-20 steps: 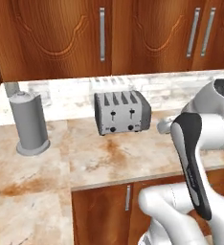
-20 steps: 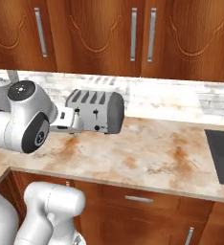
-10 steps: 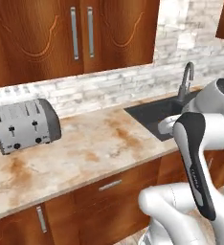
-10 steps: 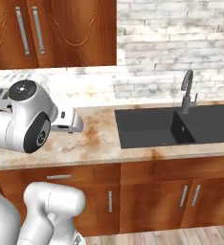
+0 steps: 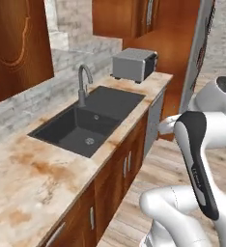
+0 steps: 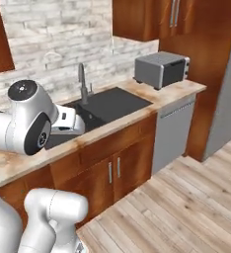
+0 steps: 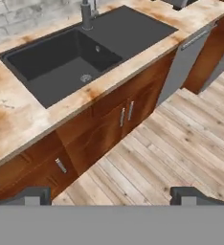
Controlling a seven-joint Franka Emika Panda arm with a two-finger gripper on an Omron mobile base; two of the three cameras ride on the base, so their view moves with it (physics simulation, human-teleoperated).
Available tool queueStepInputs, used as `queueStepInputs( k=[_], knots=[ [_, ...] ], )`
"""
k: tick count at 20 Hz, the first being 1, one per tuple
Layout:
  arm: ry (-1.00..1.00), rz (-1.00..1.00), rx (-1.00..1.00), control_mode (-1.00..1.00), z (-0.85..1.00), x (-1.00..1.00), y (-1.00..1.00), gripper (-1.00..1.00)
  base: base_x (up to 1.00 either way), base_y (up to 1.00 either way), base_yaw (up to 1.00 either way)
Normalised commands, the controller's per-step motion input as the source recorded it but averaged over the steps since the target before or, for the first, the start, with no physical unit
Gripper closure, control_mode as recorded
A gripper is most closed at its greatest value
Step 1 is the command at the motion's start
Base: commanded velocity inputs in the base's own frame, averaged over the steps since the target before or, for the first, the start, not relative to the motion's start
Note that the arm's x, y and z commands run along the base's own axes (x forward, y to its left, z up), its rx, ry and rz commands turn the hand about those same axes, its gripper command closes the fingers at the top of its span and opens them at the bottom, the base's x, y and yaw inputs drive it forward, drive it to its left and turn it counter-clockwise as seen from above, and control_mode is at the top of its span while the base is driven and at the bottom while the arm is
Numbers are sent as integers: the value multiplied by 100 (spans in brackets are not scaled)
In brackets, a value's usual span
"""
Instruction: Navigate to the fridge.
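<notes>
A simulated kitchen is showing from a robot that is travelling along a run of wooden cabinets. The fridge (image 6: 229, 94), a tall flat grey slab, is standing at the far right end of the run, beyond a tall wooden panel; in the left base view it is appearing as a narrow grey edge (image 5: 196, 58) behind the arm, so its doors and handles are too cropped to make out. The base is sitting well apart from it, with bare wooden floor (image 6: 186, 207) lying between, which suggests the drive is only partly done. The arm is folding up close to the robot's body, probably to keep it clear of the cabinets while the base is moving. The claw (image 7: 114, 194) is pointing down toward the floor, its two dark tips standing wide apart with nothing between them, since this task calls for no grasping. Along the marbled tabletop (image 5: 23, 193), a dark sink (image 5: 86, 123) with a curved faucet (image 5: 82, 84) is sitting just beside the robot, a grey toaster oven (image 6: 162, 68) is resting farther on near the tabletop's end, and a low grey panel (image 6: 173, 131) is filling the cabinet front below it.
</notes>
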Motion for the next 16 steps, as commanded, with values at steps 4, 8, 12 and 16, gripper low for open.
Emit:
queueStepInputs(
  k=[4, 8, 12, 16],
  knots=[
    [0, 0, 0, 100, 0, 0, 0, -100, 0, 0, -100],
    [0, 0, 0, 100, 0, 0, 0, -100, 20, -9, -84],
    [0, 0, 0, 100, 0, 0, 0, -100, 100, -55, -20],
    [0, 0, 0, 100, 0, 0, 0, -100, 100, -63, -3]
  ],
)
